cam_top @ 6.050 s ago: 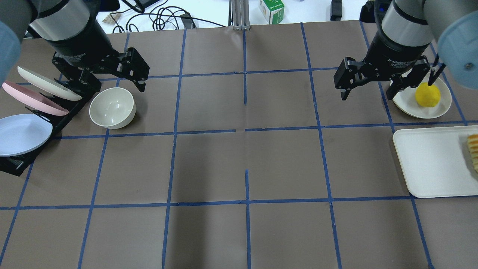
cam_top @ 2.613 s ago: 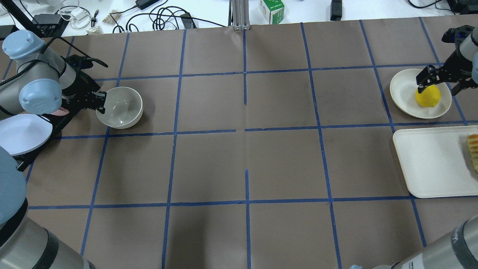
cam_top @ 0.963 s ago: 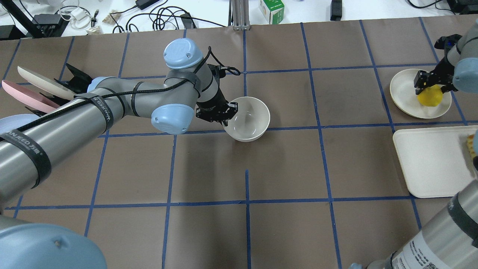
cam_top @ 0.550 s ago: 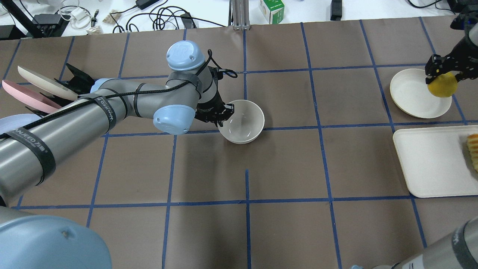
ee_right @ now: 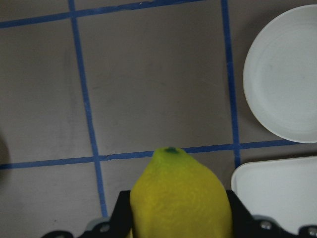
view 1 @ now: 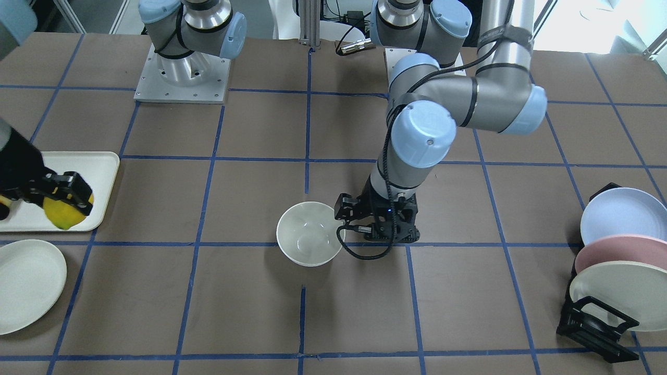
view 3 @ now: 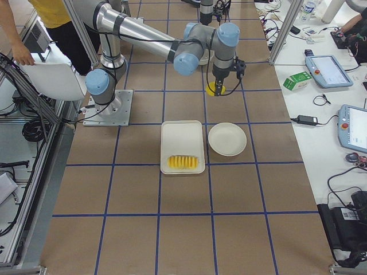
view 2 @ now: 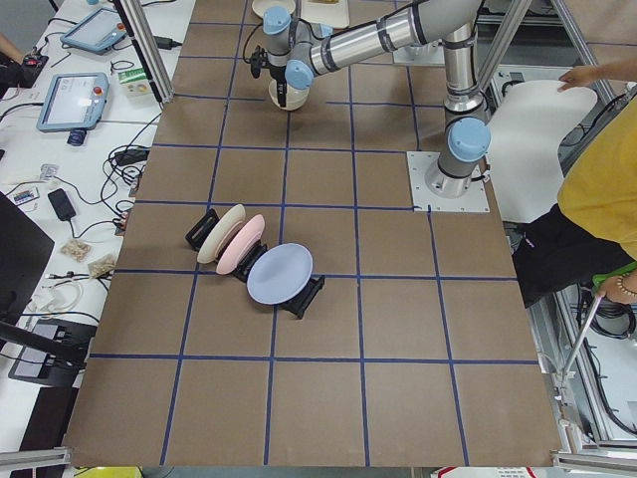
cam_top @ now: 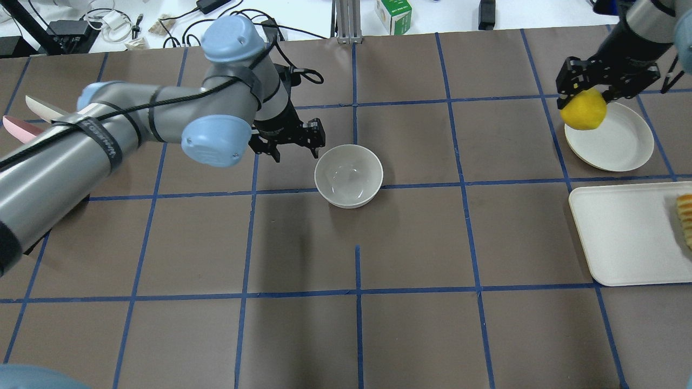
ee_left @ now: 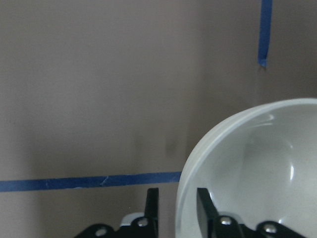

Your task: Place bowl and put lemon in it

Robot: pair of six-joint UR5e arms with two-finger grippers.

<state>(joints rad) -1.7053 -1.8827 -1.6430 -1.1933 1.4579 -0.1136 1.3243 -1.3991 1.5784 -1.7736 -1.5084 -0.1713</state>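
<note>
My right claw (cam_top: 585,104) is clamped across the middle of the small, bright yellow oval lemon (ee_right: 181,198), holding it above the brown desk (cam_top: 411,243) near the flat cream plate (cam_top: 616,143). Its pointed tip has a dark dot. I judge it light, firm and slightly slick. The glossy off-white deep bowl (cam_top: 348,175) sits mid-desk, with my left claw (cam_top: 297,154) spread and empty at its rim.

Blue tape (cam_top: 357,294) crosses a brown table (cam_top: 411,243). Along the overhead view's top edge runs a white bench (cam_top: 303,16) with cables (cam_top: 238,24) and a green carton (cam_top: 393,15); an aluminium post (cam_top: 348,21) stands at top centre. A white chair (view 3: 54,77) sits at the right side view's left edge.
</note>
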